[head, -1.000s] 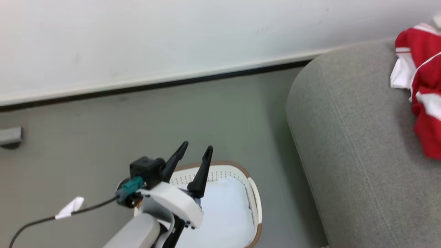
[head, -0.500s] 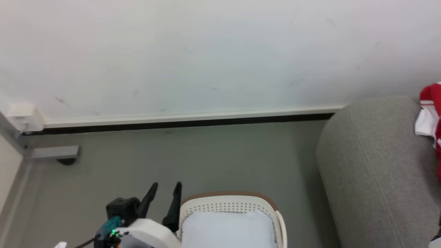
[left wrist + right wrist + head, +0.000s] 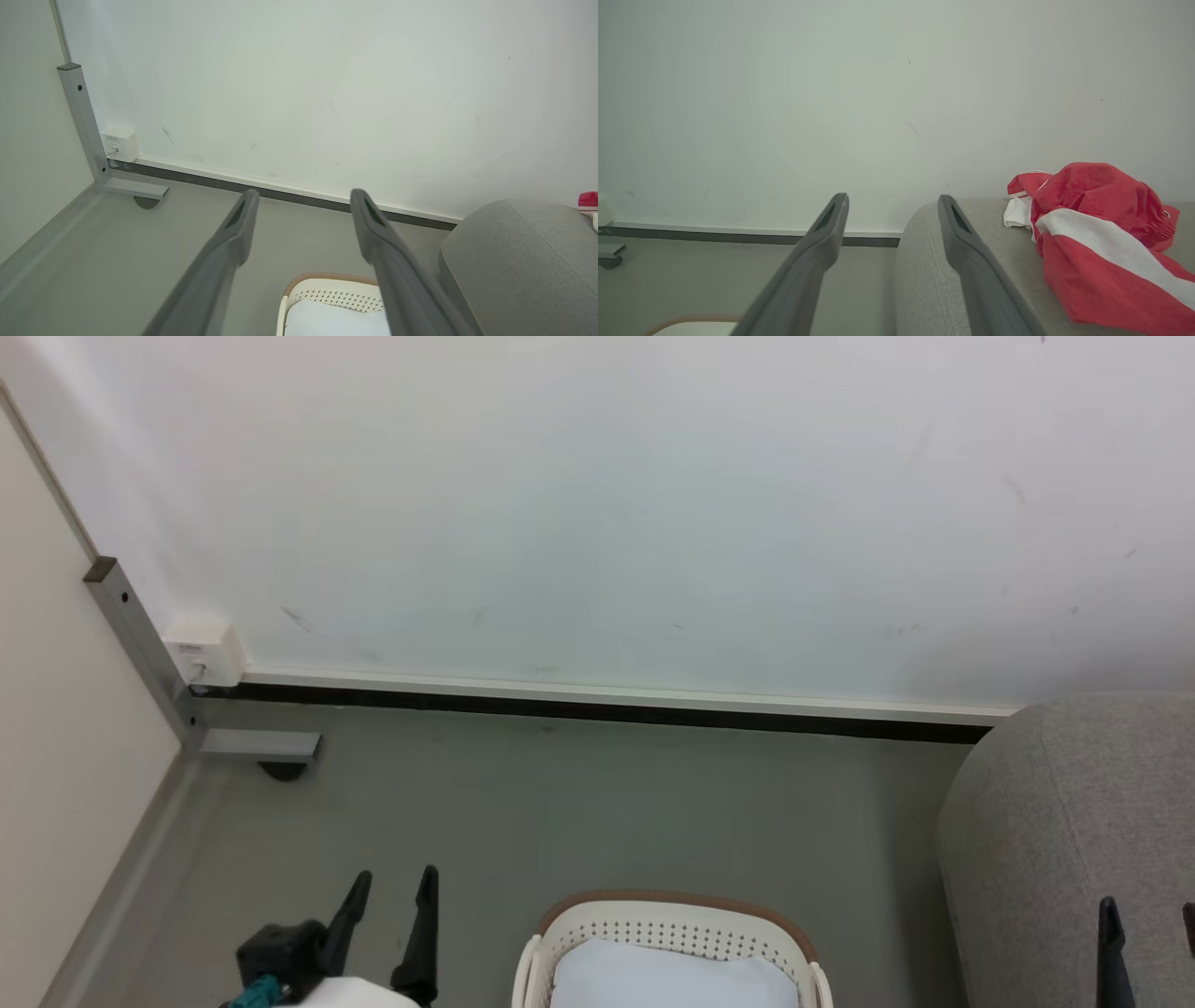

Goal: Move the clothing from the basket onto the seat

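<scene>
The cream-white basket (image 3: 667, 926) with a brown rim stands on the floor at the bottom middle of the head view, and a pale bluish-white surface shows inside it. My left gripper (image 3: 396, 879) is open and empty just left of the basket. My right gripper (image 3: 1150, 907) rises over the grey seat (image 3: 1055, 840), also open and empty. In the right wrist view the red clothing (image 3: 1092, 233) with a white panel lies bunched on the seat (image 3: 924, 270), right of that gripper (image 3: 893, 200). The left wrist view shows the basket between the fingers of the left gripper (image 3: 303, 196), and the seat (image 3: 514, 261) and a red clothing edge (image 3: 587, 199) to the right of them.
A white wall with a dark baseboard (image 3: 597, 707) runs behind the grey floor. At the left corner stand a grey metal post with a foot (image 3: 261, 747) and a small white wall box (image 3: 203, 649). A partition closes the left side.
The head camera has swung left and upward, so the clothing has left its right edge. My left gripper now sits left of the basket instead of over it. The right fingertips have come into view.
</scene>
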You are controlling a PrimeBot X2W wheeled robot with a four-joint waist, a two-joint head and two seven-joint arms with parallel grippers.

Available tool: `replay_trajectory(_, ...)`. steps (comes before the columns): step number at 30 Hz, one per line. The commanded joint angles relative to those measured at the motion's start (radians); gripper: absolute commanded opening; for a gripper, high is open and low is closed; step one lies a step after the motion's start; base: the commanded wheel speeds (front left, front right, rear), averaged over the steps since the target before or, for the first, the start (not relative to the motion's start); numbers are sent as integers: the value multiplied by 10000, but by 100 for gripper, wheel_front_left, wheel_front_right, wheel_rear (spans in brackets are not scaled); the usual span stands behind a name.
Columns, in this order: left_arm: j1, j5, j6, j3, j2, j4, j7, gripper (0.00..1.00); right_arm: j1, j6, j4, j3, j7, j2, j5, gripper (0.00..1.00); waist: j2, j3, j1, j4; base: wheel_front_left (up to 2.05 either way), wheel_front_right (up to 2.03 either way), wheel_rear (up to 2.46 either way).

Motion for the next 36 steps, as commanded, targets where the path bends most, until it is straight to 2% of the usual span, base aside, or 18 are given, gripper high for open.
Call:
replay_trajectory(1, 171, 202, -143, 129, -70, 17, -2, 100, 218, -26, -34, 51, -27, 33, -96, 100, 0, -19, 2, -37, 0, 0, 0)
replay_trajectory(6, 399, 753, -754, 773, -448, 219, -3, 100, 418, -26, 28, 414, -30, 40, 229, 100, 0, -35, 2, -290, 0, 0, 0)
replay_trajectory(17, 516, 1704, -1608, 1786, -1114, 626, -3, 100, 467, -26, 141, 601, -31, 42, 371, 100, 0, -121, 2, -734, 0, 0, 0)
replay_trajectory(25, 504, 2132, -1936, 2177, -1392, 833, -4, 100, 508, -26, 197, 653, -31, 43, 383, 100, 0, -190, 2, -951, 0, 0, 0)
replay_trajectory(36, 549, 2460, -2162, 2415, -1568, 987, -4, 100, 545, -26, 262, 649, -32, 43, 203, 100, 0, -180, 2, -1101, 0, 0, 0)
